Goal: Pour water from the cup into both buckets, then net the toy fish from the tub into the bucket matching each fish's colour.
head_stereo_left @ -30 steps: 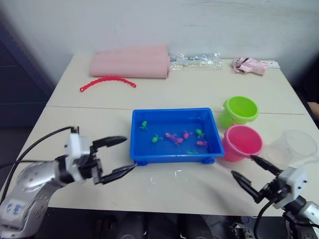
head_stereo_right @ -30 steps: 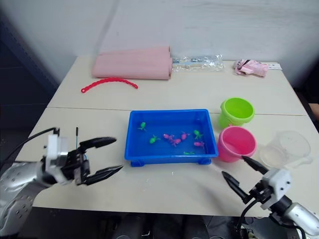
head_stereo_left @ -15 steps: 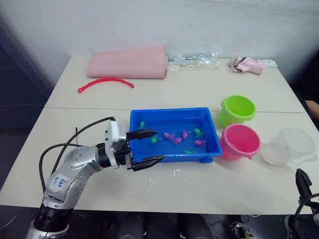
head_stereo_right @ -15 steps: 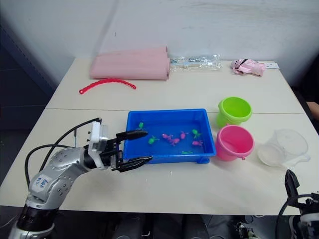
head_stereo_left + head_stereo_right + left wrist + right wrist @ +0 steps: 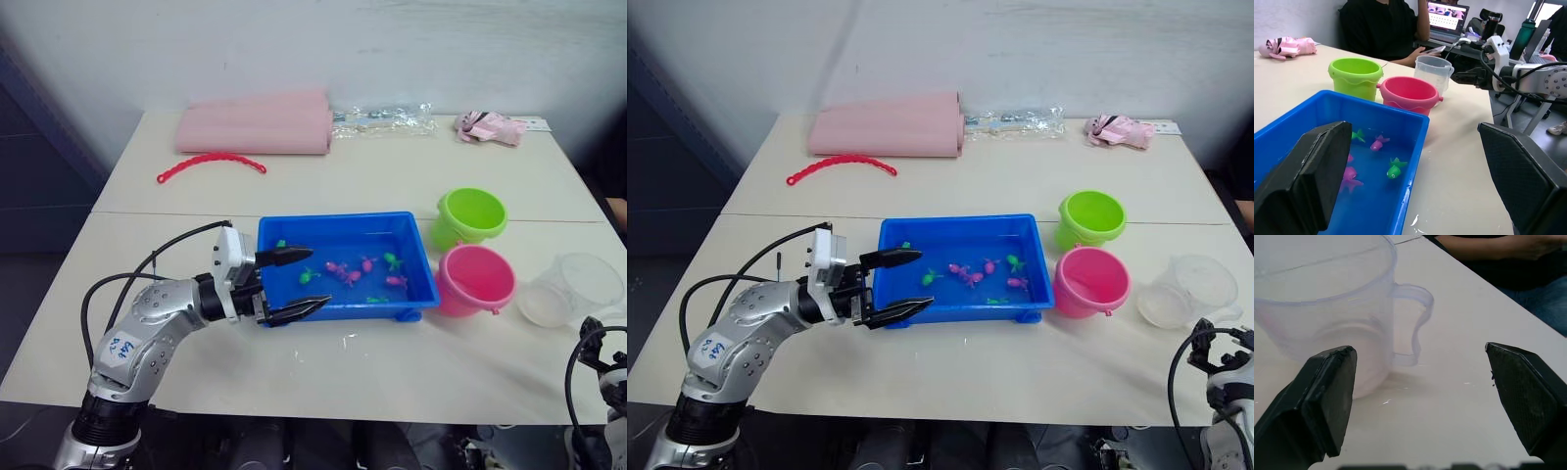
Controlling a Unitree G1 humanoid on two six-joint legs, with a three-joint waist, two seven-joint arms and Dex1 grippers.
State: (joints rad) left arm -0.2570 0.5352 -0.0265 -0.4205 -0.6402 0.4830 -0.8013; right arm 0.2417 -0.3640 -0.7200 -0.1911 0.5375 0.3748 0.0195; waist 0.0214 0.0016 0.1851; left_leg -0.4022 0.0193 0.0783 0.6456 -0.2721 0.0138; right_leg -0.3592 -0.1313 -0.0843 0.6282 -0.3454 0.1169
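The left arm reaches low across the table (image 5: 196, 206) toward the tub (image 5: 345, 306). The left gripper (image 5: 299, 283) has its fingers spread wide and holds nothing; one fingertip lies over the tub's left rim, the other just outside its front left corner. In the left wrist view the left finger is over the tub and the right one over the bare table beside it.

The right gripper (image 5: 1420, 396) is low at the table's right front corner, its fingers far apart and empty, pointed at the cup (image 5: 1327, 308). The cup's handle faces it and nothing touches it. From the head view little more than its wrist and cable can be seen at the frame's edge.

There is one tub, holding shallow water and the fish (image 5: 343, 272). I count about four green and four pink, though the pink ones cluster together, so that count may be off.

There are two buckets, standing just right of the tub and touching each other: the green bucket (image 5: 472, 217) behind, the pink bucket (image 5: 477, 280) in front. One cup (image 5: 573, 290) stands right of the pink bucket, near the table's edge.

At the back of the table lie a pink roll (image 5: 255, 124), a red strip (image 5: 211, 163), a clear packet (image 5: 384, 119) and a small pink toy (image 5: 490, 127); the packet's contents are hard to make out. A person (image 5: 1381, 29) sits beyond the table, cut off at the frame's top.
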